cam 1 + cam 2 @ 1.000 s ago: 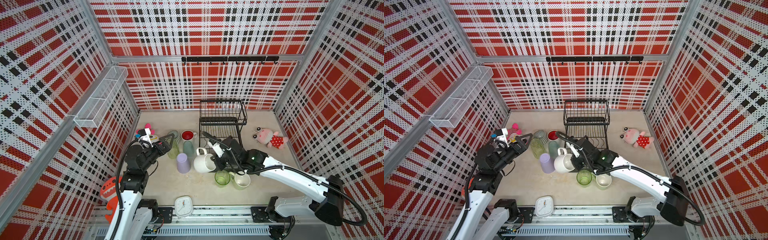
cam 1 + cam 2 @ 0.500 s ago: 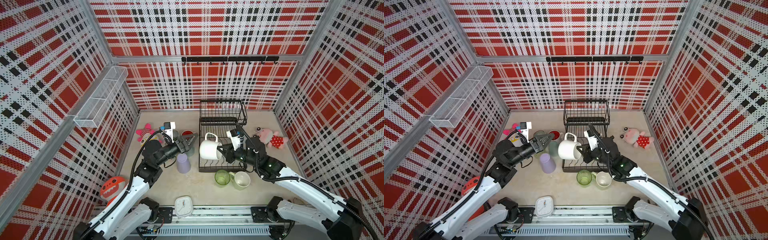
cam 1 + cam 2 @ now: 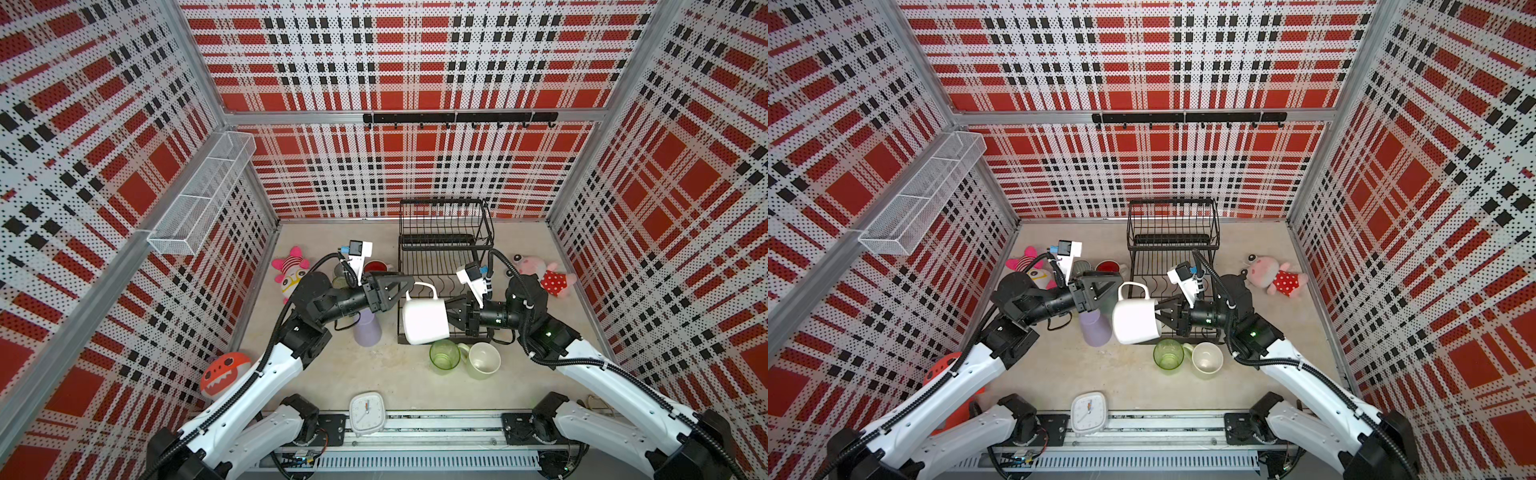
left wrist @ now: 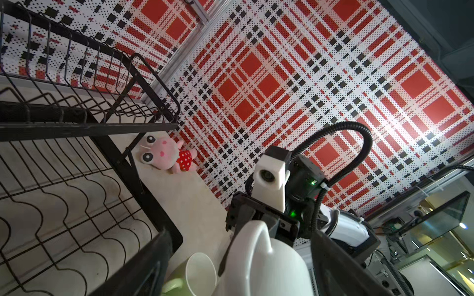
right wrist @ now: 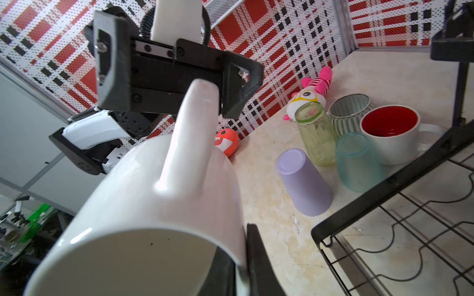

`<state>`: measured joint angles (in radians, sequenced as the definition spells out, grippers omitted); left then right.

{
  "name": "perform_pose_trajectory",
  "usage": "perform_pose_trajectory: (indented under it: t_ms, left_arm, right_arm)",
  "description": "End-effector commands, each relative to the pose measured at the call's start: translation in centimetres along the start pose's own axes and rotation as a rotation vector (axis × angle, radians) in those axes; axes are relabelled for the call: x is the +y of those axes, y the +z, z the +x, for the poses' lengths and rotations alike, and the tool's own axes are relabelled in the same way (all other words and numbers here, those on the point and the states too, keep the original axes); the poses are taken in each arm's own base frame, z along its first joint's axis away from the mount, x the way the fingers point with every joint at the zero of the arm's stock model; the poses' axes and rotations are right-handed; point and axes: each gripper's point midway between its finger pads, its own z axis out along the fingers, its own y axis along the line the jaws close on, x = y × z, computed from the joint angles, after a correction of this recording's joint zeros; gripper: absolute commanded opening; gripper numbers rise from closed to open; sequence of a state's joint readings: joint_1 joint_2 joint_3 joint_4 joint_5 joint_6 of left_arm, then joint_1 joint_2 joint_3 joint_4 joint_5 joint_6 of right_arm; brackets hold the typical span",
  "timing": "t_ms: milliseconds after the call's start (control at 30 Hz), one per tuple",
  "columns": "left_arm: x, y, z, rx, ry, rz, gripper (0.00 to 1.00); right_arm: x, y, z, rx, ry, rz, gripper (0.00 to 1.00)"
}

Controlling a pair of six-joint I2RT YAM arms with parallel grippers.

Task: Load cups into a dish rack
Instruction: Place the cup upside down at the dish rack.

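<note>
Pinches rim of stiff, likely slick, fragile white mug (image 3: 426, 322) in right jaws, left jaws spread astride handle (image 5: 195, 123).

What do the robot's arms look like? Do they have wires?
The left arm and right arm both have white shells and black joints. A ribbed black cable runs along each. The tips carry black wedge-shaped jaws with a white camera block. Small green lights glow near the right wrist.

eight cups (image 3: 424, 320), one rack (image 3: 436, 240), three toys (image 3: 525, 266), one clock (image 3: 365, 413)
</note>
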<state>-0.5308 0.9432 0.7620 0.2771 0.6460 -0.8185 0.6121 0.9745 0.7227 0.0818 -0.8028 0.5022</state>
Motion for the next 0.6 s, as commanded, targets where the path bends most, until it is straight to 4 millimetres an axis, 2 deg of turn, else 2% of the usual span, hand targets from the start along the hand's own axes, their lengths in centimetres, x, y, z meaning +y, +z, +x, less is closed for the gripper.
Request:
perform_pose_trajectory:
  t_ms: [0, 200, 433, 567]
  left_arm:
    - [-1.9, 0.0, 0.5, 0.032, 0.014, 0.088, 0.83]
    - [-2.9, 0.4, 1.8, 0.074, -0.029, 0.145, 0.74]
    - [-1.3, 1.0, 3.1, 0.104, -0.083, 0.115, 0.61]
    - [-1.2, 1.4, 3.5, 0.117, -0.093, 0.115, 0.55]
  right_arm:
    - [3.2, -0.2, -3.0, -0.055, -0.092, -0.130, 0.00]
    - [2.4, 0.2, -3.2, -0.037, -0.088, -0.092, 0.00]
    - [2.1, 0.7, -3.0, -0.033, -0.081, -0.111, 0.00]
    - [1.6, 1.2, -2.8, -0.013, -0.073, -0.112, 0.00]
